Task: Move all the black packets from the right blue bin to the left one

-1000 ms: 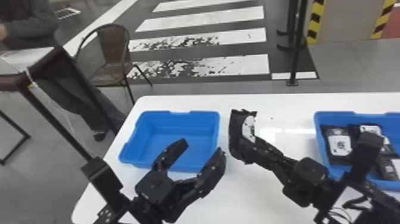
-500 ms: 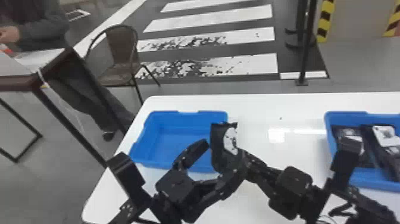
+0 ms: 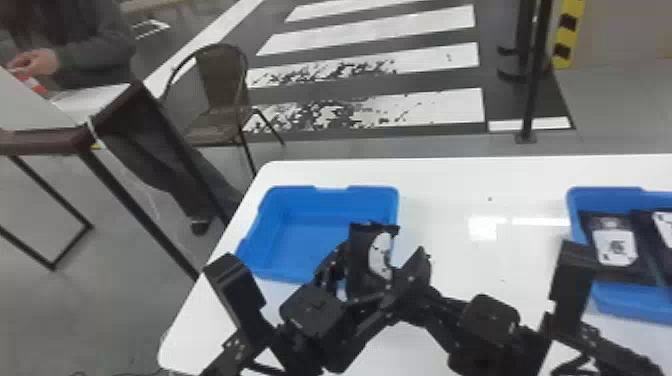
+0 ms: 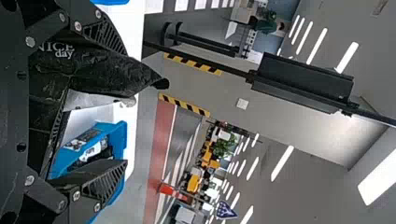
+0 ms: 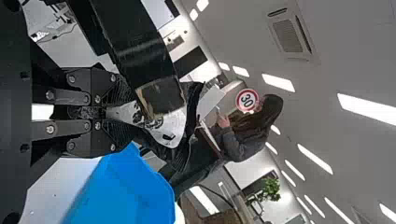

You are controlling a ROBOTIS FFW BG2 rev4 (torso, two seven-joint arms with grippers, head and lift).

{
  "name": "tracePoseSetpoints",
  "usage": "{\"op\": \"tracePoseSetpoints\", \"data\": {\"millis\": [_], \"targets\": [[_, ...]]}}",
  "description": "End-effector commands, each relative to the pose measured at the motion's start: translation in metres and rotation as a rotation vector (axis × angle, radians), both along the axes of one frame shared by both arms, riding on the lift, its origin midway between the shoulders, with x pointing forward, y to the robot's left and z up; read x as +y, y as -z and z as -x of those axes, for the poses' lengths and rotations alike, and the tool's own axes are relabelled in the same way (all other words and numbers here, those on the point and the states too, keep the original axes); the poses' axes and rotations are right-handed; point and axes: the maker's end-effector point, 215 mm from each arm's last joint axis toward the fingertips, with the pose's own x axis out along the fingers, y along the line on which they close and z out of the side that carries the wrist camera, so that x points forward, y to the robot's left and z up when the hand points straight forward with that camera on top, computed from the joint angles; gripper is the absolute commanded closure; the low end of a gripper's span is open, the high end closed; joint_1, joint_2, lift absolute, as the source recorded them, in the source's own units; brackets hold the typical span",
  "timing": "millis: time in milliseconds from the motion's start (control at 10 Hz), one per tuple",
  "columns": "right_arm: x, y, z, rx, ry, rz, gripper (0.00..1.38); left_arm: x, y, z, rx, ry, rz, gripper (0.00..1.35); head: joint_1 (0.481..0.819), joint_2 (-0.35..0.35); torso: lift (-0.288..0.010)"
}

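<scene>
The black packet (image 3: 361,255) is held off the table (image 3: 445,200), roughly upright, near the near right corner of the left bin (image 3: 300,235) as the head view shows it. The fingers of the right gripper (image 5: 132,113) are pressed together on one edge of it, leaving most of the body exposed. That hold appears chosen to offer the packet rather than to drop it.

The left gripper (image 4: 124,107) has its fingers spread wide, one on either side of the packet. The packet lies closer to one finger than to the other; whether it touches that finger cannot be told. The left gripper has no grip on it. The placement is judged to be a handover: the left arm is on the left bin's side, while the right arm is better set to reach the right bin (image 3: 630,300).

Other packets (image 3: 617,245) lie in the right bin, label up where labels show, and await transfer.

The next move calls for the left fingers to close on the packet's body before the right ones let go. Risks noted: an early release could drop the packet, its limp film could fold under an uneven pinch, and the crossed fingers could knock together.
</scene>
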Motion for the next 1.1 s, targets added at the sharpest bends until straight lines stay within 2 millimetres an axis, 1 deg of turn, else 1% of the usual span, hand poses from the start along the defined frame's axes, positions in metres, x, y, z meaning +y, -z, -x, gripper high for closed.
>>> {"op": "tracePoseSetpoints", "data": {"millis": [0,100,200,300,400,500,600,700,800,900,1000], "targets": [[0.001,0.003,0.001,0.008,-0.005,0.005,1.06,0.001,0.003,0.003,0.017,-0.017,-0.012,0.9,0.695,0.35,-0.14],[0.001,0.003,0.001,0.008,-0.005,0.005,1.06,0.008,-0.005,0.004,0.006,-0.053,-0.042,1.01,0.695,0.35,-0.14],[0.001,0.003,0.001,0.009,-0.005,0.003,1.06,0.012,-0.012,0.005,-0.008,-0.077,-0.075,1.21,0.695,0.35,-0.14],[0.001,0.003,0.001,0.013,-0.005,0.0,1.06,0.015,-0.017,0.006,-0.014,-0.094,-0.086,1.22,0.695,0.35,-0.14],[0.0,0.003,0.0,0.018,0.002,-0.011,1.06,0.016,-0.016,0.006,-0.01,-0.096,-0.092,1.22,0.695,0.35,-0.14],[-0.002,0.003,-0.003,0.022,0.014,-0.022,1.06,0.018,-0.022,0.006,-0.03,-0.104,-0.098,1.22,0.695,0.35,-0.14],[-0.005,0.001,-0.008,0.018,0.03,-0.029,1.06,0.019,-0.021,0.007,-0.03,-0.107,-0.102,1.22,0.695,0.35,-0.14],[-0.012,0.0,-0.018,0.024,0.061,-0.055,1.05,0.02,-0.026,0.007,-0.044,-0.111,-0.101,1.22,0.695,0.35,-0.14],[-0.027,-0.001,-0.031,0.032,0.115,-0.09,0.9,0.021,-0.027,0.007,-0.048,-0.115,-0.099,1.22,0.695,0.35,-0.14],[-0.048,-0.006,-0.044,0.012,0.183,-0.098,0.43,0.025,-0.031,0.007,-0.06,-0.126,-0.097,1.22,0.695,0.35,-0.14],[-0.076,-0.009,-0.055,-0.008,0.272,-0.085,0.06,0.033,-0.036,0.006,-0.078,-0.154,-0.098,1.22,0.695,0.342,-0.14]]}}
